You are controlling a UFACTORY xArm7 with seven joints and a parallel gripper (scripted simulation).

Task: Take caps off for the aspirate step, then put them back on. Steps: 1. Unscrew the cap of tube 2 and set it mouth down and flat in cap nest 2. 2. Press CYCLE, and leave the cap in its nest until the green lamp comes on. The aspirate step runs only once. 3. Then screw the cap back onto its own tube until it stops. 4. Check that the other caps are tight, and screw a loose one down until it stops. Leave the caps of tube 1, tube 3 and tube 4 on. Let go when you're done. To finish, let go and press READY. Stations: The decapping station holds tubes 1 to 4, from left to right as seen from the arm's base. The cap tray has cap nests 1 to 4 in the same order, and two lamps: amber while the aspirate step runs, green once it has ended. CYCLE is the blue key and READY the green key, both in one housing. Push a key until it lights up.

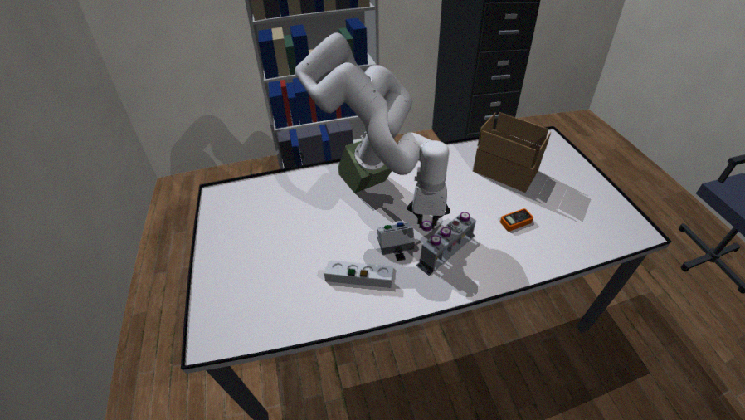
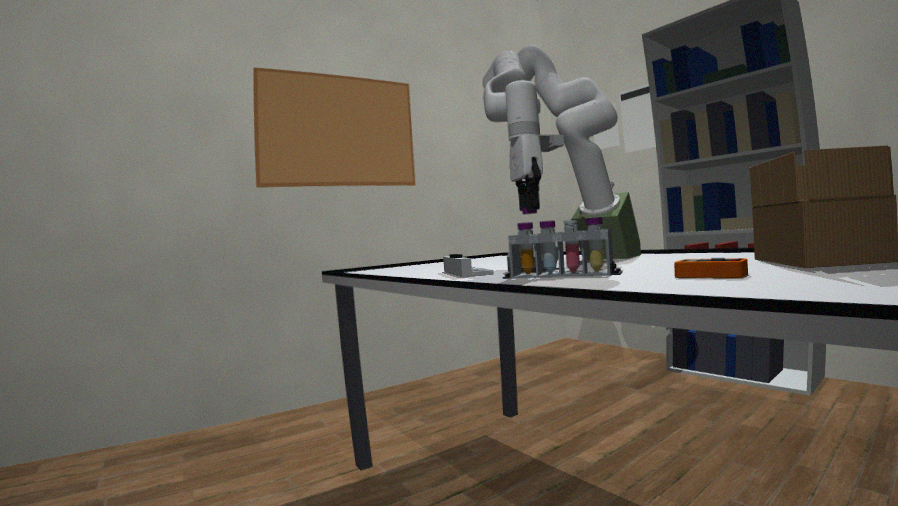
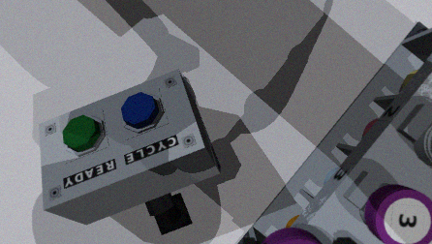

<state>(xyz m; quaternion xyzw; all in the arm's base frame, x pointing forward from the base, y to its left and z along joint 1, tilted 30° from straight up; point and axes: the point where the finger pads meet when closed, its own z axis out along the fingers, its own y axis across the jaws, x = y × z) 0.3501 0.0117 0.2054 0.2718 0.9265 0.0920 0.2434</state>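
My gripper (image 1: 426, 222) is shut on a purple cap (image 1: 426, 226) and holds it in the air between the key housing and the decapping station (image 1: 448, 237). In the side view the gripper (image 2: 527, 202) with the cap (image 2: 526, 211) hangs clear above the tubes. Tube 2 (image 2: 570, 245), with pink liquid, stands open without a cap. The other three tubes carry purple caps; cap 3 (image 3: 399, 220) shows in the wrist view. The key housing (image 3: 121, 145) lies below the wrist camera with the blue CYCLE key (image 3: 140, 109) and green READY key (image 3: 81, 133), both unlit. The cap tray (image 1: 359, 274) has empty nests.
An orange meter (image 1: 516, 219) lies right of the station. A cardboard box (image 1: 512, 151) stands at the back right. The arm's green base (image 1: 362, 169) is behind the station. The tray's two lamps (image 1: 357, 271) look dark.
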